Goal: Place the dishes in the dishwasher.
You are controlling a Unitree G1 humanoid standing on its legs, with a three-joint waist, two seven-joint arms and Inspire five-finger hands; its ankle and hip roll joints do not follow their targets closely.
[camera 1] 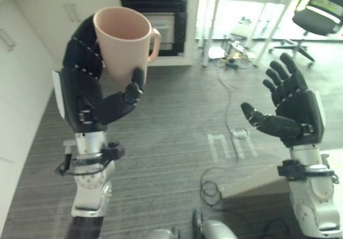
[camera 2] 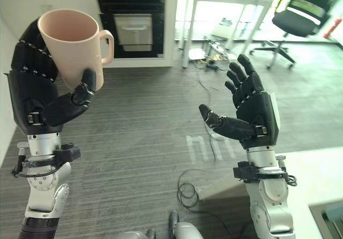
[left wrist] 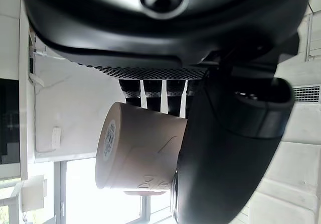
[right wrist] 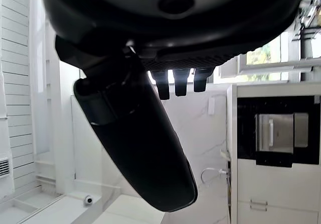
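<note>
The left hand (camera 1: 88, 99) holds a pale pink mug (camera 1: 124, 40) upright in the air, fingers wrapped behind its wall and thumb pressed on its front, handle turned away from the palm. Beyond the mug, a built-in oven (camera 1: 161, 19) sits in white cabinetry. To the mug's right, the right hand (camera 2: 252, 113) is raised with fingers spread and empty above the grey floor (camera 1: 177, 142).

A mug (camera 1: 124, 42) was held upright in the left hand (camera 1: 88, 97) at left, the right hand (camera 1: 293, 110) raised well apart at right, an oven (camera 1: 161, 22) set behind.
</note>
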